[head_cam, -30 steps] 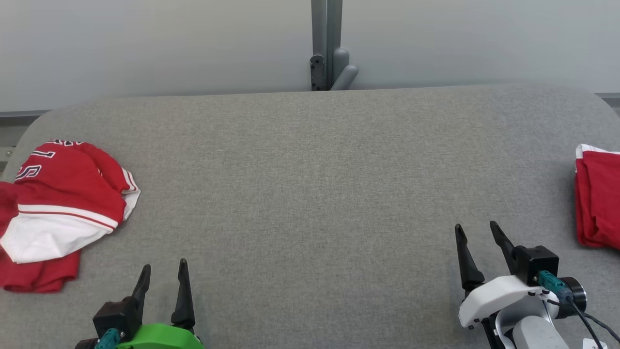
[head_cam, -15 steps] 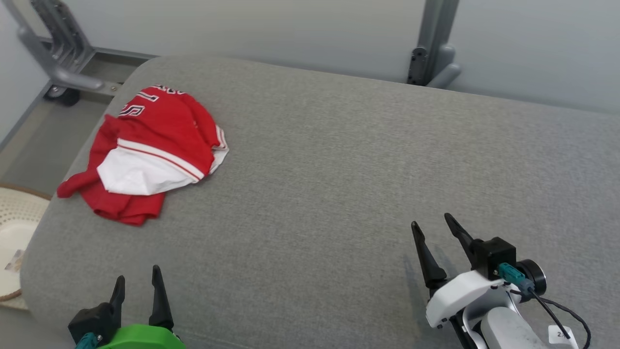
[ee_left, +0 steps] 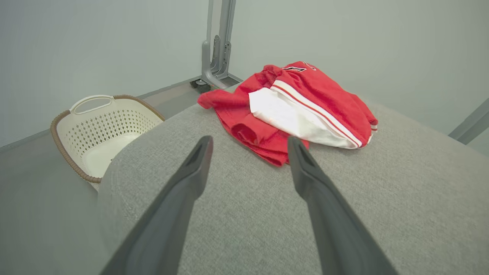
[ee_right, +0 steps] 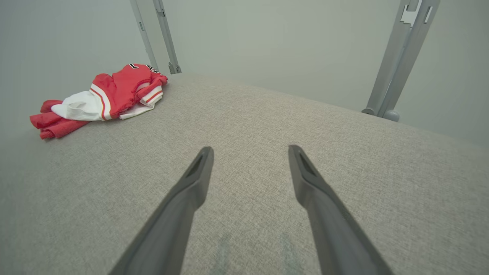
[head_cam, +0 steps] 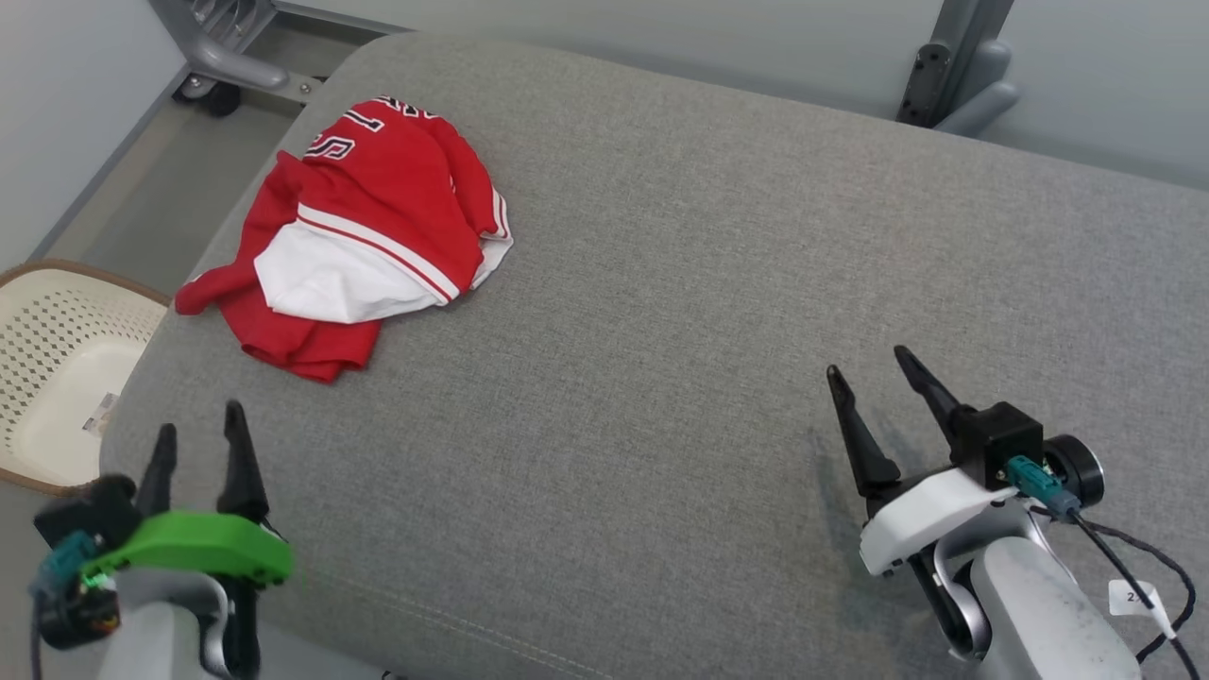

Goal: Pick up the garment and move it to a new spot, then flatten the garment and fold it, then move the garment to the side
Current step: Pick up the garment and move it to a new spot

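Observation:
The garment (head_cam: 368, 217) is a crumpled red and white jersey with lettering, lying near the far left corner of the grey padded table (head_cam: 718, 283). In the left wrist view the garment (ee_left: 298, 103) sits just beyond my open fingers. My left gripper (head_cam: 198, 425) hovers open over the table's near left edge, well short of the cloth. Open and empty, my right gripper (head_cam: 869, 364) stands over the near right of the table, far from the garment (ee_right: 103, 95).
A cream perforated laundry basket (head_cam: 52, 368) with a brown rim stands on the floor left of the table; it also appears in the left wrist view as the basket (ee_left: 99, 130). Grey metal frame posts (head_cam: 954, 66) rise behind the table.
The head camera has turned left, so the garment now sits nearer the middle and the basket has come into view. Both grippers stay open.

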Robot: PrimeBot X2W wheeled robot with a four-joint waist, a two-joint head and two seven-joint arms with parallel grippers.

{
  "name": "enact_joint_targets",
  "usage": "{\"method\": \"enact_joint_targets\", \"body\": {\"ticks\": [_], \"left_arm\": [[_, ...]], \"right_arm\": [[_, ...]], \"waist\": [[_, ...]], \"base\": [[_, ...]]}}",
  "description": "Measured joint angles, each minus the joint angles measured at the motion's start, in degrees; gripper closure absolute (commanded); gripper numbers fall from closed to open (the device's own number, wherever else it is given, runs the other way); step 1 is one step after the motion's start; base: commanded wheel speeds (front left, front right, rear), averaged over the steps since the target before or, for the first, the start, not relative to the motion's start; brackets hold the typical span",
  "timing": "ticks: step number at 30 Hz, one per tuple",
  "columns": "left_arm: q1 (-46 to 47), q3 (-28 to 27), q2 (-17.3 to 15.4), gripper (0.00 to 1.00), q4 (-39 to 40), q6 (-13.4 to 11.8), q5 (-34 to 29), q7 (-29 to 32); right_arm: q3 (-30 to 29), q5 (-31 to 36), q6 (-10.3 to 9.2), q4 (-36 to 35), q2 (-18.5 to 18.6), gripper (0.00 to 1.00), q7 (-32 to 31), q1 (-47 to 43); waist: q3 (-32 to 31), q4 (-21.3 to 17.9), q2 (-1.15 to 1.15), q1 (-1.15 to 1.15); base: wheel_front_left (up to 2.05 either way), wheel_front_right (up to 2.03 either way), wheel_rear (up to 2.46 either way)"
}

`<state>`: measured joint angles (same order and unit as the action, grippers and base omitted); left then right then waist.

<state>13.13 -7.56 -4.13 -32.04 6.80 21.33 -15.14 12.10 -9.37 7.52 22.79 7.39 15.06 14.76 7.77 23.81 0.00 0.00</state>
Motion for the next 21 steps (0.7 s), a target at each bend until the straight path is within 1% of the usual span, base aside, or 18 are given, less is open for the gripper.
{"method": "enact_joint_targets", "body": {"ticks": [3, 5, 7, 9, 12, 15, 21], "left_arm": [[6.8, 0.3, -3.7, 0.0, -3.7, 0.3, 0.5, 0.0], [11.8, 3.3, -6.3, 0.0, -7.0, 0.5, 2.3, 0.0], [16.3, 6.7, -8.0, 0.0, -9.0, 0.5, 6.5, 1.0], [20.3, 10.6, -10.4, 0.0, -10.4, 0.6, 10.1, 2.5], [25.0, 14.1, -14.2, 0.0, -13.6, 0.6, 14.3, 4.8], [27.6, 16.6, -15.8, 0.0, -17.6, 0.6, 17.0, 7.0], [30.6, 18.8, -16.5, 0.0, -25.5, 0.7, 20.9, 9.2]], "right_arm": [[-0.5, 0.6, 0.01, -1.9, 1.3, 0.0, 0.0, 1.0], [-0.8, 0.8, 0.0, -3.3, 2.4, 0.0, 0.0, 2.4], [-0.8, 1.0, 0.0, -4.3, 3.2, 0.0, 0.0, 3.3], [-0.6, 1.3, 0.01, -5.1, 4.1, 0.0, 0.0, 3.6], [-0.8, 1.6, 0.0, -7.0, 5.3, 0.0, -0.2, 4.5], [-1.7, 2.1, 0.01, -9.3, 6.2, 0.0, -0.9, 5.3], [-3.1, 2.6, 0.0, -14.1, 7.0, 0.0, -2.4, 6.1]], "waist": [[2.0, -0.7, 0.0, 0.0], [3.5, -1.4, 0.0, 0.0], [5.3, -2.3, 0.0, 0.0], [7.1, -3.5, 0.0, 0.0], [9.7, -5.3, 0.0, 0.0], [12.2, -7.3, 0.0, 0.0], [16.4, -11.4, 0.0, 0.0]], "base": [[0.0, 0.0, 0.0], [0.0, 0.0, 0.0], [0.0, 0.0, 0.0], [0.0, 0.0, 0.0], [0.0, 0.0, 0.0], [0.0, 0.0, 0.0], [0.0, 0.0, 0.0]]}}
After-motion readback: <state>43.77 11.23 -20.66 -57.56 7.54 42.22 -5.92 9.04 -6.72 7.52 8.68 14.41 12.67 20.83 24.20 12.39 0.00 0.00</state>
